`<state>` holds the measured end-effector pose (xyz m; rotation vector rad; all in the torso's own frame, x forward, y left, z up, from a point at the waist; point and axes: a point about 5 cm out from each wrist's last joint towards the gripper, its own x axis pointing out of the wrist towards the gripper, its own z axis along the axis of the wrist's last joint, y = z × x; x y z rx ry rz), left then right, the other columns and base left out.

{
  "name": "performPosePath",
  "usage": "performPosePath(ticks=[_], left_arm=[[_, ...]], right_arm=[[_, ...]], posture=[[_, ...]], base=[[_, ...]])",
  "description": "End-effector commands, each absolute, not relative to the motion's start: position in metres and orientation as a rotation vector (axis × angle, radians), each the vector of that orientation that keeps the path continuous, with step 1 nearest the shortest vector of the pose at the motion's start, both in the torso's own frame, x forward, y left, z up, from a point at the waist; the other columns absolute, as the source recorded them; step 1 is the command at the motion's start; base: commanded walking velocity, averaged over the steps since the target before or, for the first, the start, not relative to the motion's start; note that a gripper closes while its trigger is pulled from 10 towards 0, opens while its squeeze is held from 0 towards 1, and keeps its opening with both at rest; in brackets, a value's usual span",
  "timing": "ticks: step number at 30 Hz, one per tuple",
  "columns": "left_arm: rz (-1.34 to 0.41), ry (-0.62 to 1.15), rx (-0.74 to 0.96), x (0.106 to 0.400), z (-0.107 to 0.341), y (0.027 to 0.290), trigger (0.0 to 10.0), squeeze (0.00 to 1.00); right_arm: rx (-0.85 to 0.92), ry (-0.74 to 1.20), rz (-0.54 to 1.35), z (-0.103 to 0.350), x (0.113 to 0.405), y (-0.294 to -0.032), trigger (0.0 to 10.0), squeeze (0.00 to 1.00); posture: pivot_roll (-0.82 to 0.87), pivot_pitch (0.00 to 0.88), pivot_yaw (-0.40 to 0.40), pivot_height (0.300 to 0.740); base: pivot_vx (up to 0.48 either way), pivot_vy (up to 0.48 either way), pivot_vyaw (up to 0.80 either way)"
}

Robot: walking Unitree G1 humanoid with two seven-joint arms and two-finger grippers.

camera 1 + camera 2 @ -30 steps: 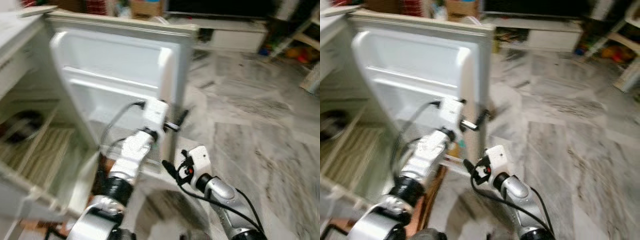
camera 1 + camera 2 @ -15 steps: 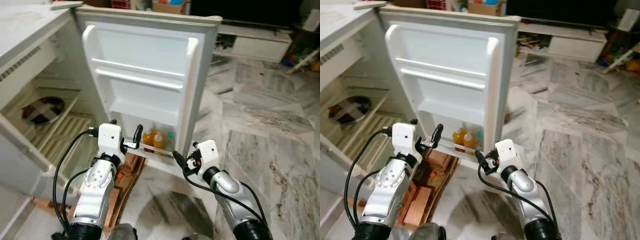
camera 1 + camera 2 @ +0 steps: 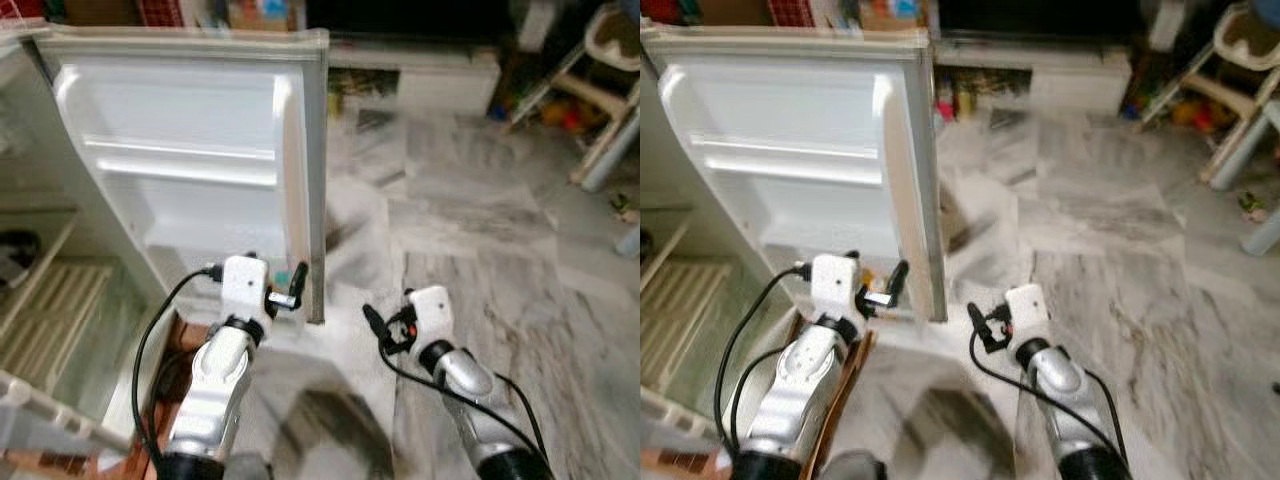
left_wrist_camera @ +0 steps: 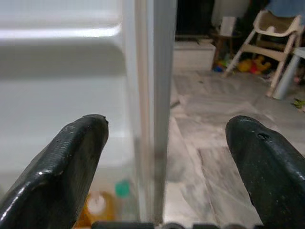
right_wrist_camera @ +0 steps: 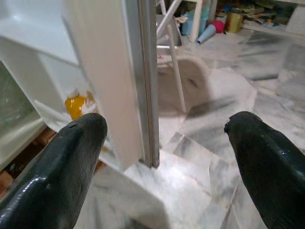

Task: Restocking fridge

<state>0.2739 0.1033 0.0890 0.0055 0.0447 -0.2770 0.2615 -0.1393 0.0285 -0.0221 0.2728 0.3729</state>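
The white fridge door (image 3: 180, 170) stands open, its inner shelves facing me and its free edge (image 3: 315, 200) toward the room. An orange bottle (image 4: 97, 207) and a green-capped one (image 4: 123, 188) sit in the bottom door shelf. My left gripper (image 3: 285, 295) is open, low at the door's free edge, which runs between its fingers (image 4: 81, 152) in the left wrist view. My right gripper (image 3: 375, 325) is open, just right of the door's lower corner. It looks at the door edge (image 5: 147, 81) and the orange bottle (image 5: 75, 102).
The fridge interior with wire shelves (image 3: 40, 300) is at the left, with wood and cardboard (image 3: 165, 370) on the floor under it. Grey marble floor (image 3: 480, 230) spreads to the right. A low white TV bench (image 3: 440, 75) and a high chair (image 3: 610, 60) stand at the back.
The camera has swung right, so the door sits further left in view. My left gripper has shifted from the bottle shelf to the door's free edge. Both grippers remain open.
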Motion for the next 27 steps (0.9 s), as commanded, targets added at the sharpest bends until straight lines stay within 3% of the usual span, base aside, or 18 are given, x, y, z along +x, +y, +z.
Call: performPosePath(ticks=[1, 20, 27], left_arm=[[-0.25, 0.081, 0.03, 0.277, 0.083, 0.111, 10.0, 0.0], [-0.245, 0.068, 0.048, 0.306, 0.088, 0.106, 10.0, 0.0], [-0.178, 0.071, 0.056, 0.293, 0.084, 0.119, 10.0, 0.0]], right_arm=[[-0.023, 0.248, 0.388, 0.034, 0.265, -0.132, 10.0, 0.0], [-0.023, 0.232, 0.381, 0.037, 0.268, -0.129, 10.0, 0.0], [-0.021, 0.226, 0.382, 0.038, 0.267, -0.129, 10.0, 0.0]], posture=[[0.13, 0.03, 0.007, 0.74], [0.12, 0.011, 0.008, 0.74], [0.12, 0.009, 0.012, 0.74]], base=[[0.48, 0.0, 0.0], [0.466, 0.0, 0.0], [0.0, 0.0, 0.0]])
